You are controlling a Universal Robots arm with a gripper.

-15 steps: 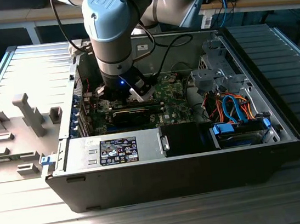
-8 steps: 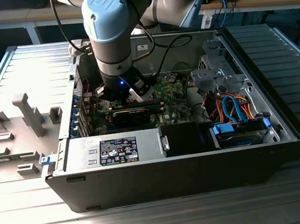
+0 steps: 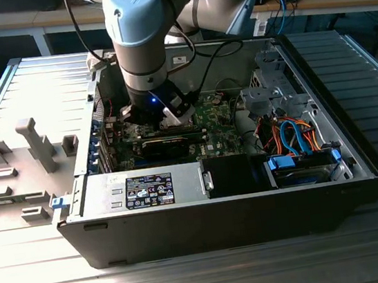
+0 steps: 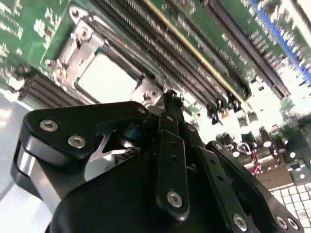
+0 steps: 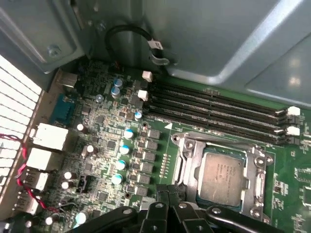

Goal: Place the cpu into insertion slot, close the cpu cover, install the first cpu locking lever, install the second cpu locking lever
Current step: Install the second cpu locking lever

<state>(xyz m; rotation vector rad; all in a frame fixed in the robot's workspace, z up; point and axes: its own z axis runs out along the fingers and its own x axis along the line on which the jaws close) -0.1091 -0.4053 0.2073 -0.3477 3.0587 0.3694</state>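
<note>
The CPU [image 5: 221,175] is seen seated in the insertion slot [image 5: 190,145], its grey lid framed by the silver CPU cover [image 5: 256,167], which appears to lie flat around it. In the second wrist view the same chip [image 4: 108,79] reads as an overexposed pale square inside the metal frame [image 4: 77,46].

The gripper [image 5: 171,193] is held just beside the socket, at about 7 o'clock of the chip in the first wrist view. Its fingers [image 4: 167,104] are drawn together with nothing visibly between them; the very tips are partly hidden, so this is recorded as probable.

The step in hand is judged to be a locking lever. For a clean result, the closed tips should be kept on the lever alone, the push kept low and parallel to the motherboard [image 5: 112,141], and the frame left undisturbed.

Counts: one CPU, one cover, one gripper, four black memory slots [image 5: 218,114] at 12 o'clock of the socket, one computer case [image 3: 361,181].
</note>
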